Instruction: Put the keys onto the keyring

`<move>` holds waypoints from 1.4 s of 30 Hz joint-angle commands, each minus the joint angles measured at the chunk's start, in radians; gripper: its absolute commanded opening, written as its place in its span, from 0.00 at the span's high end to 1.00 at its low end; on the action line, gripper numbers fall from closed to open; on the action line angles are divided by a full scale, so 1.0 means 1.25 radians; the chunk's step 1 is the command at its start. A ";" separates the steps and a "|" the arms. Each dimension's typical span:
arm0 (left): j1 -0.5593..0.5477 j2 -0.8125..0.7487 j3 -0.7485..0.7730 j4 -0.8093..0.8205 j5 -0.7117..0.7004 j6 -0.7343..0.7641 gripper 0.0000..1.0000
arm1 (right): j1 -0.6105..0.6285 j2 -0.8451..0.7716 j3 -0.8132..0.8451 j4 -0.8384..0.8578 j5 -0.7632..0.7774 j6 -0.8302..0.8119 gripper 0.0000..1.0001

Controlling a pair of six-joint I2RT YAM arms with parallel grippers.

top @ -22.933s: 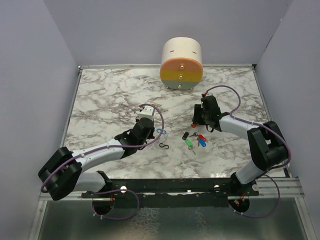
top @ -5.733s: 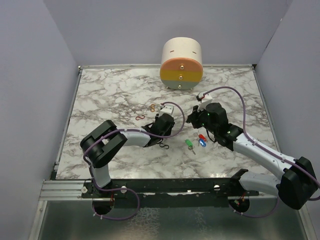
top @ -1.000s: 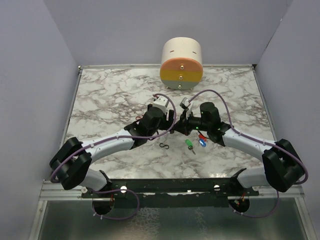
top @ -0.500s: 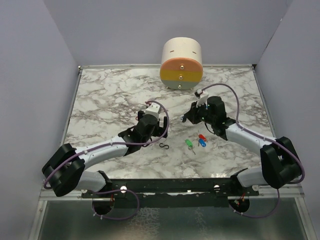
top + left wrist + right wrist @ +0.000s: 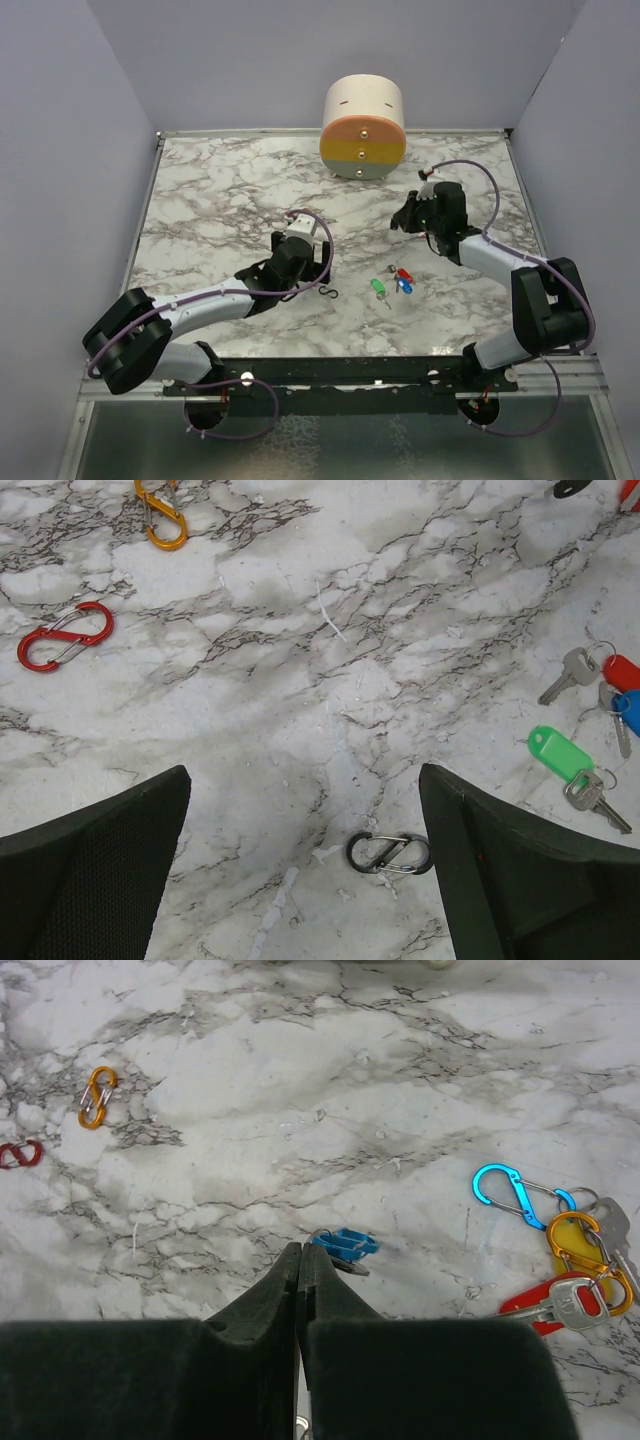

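No writing legible at this res. Drawer unit (image 5: 363,130) at far edge is marked only by orange/yellow/grey-green bands w/ knobs.

L arm (image 5: 200,300) is stretched low from near-left toward centre of the marble table (image 5: 220,190). The left gripper (image 5: 305,778) is held above the marble w/ jaws spread wide, nothing between them; a black clip (image 5: 390,852) is seen on the marble under the gap. R arm (image 5: 490,255) is reached from the right side toward far-centre. The right gripper (image 5: 301,1256) has its jaws pressed together. A small blue piece (image 5: 343,1243) sits just past the tips; whether it's nipped can't be told.

Keys: green key (image 5: 560,752), red key (image 5: 620,670) and blue key (image 5: 630,708) are bunched on the marble right of the black clip, between the grippers and apart from both. In right wrist view a yellow key (image 5: 572,1240) is overlapped by a second orange clip (image 5: 592,1265), w/ a second red key (image 5: 545,1305) and a blue clip (image 5: 508,1188) just beside; threading can't be told. A red clip (image 5: 63,638) and an orange clip (image 5: 163,515) lie loose further left.

Vs 1.0 s ago: grippers were nose-to-nose at centre, now well apart. Vs 0.5 s ago: right gripper is shifted further right. Green/red/blue keys and black clip unmoved.
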State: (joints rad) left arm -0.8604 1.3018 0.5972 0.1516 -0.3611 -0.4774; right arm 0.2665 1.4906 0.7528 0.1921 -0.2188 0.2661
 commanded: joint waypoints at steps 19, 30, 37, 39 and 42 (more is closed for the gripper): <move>-0.002 -0.014 -0.007 0.036 0.008 -0.012 0.01 | -0.025 -0.094 -0.057 -0.032 0.066 0.043 0.53; -0.002 0.014 -0.009 0.045 0.020 -0.021 0.01 | -0.022 -0.173 -0.139 -0.137 -0.019 0.070 0.55; -0.002 0.025 -0.007 0.046 0.022 -0.022 0.01 | -0.022 -0.125 -0.149 -0.154 -0.080 0.079 0.61; -0.002 0.026 -0.008 0.045 0.020 -0.021 0.01 | -0.022 -0.108 -0.149 -0.157 -0.089 0.080 0.62; -0.002 0.024 -0.007 0.041 0.016 -0.022 0.01 | -0.021 -0.096 -0.148 -0.170 -0.092 0.081 0.63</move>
State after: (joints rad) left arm -0.8604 1.3289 0.5934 0.1860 -0.3519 -0.4938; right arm 0.2401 1.3483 0.5797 0.0090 -0.2855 0.3584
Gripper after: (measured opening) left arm 0.991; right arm 0.376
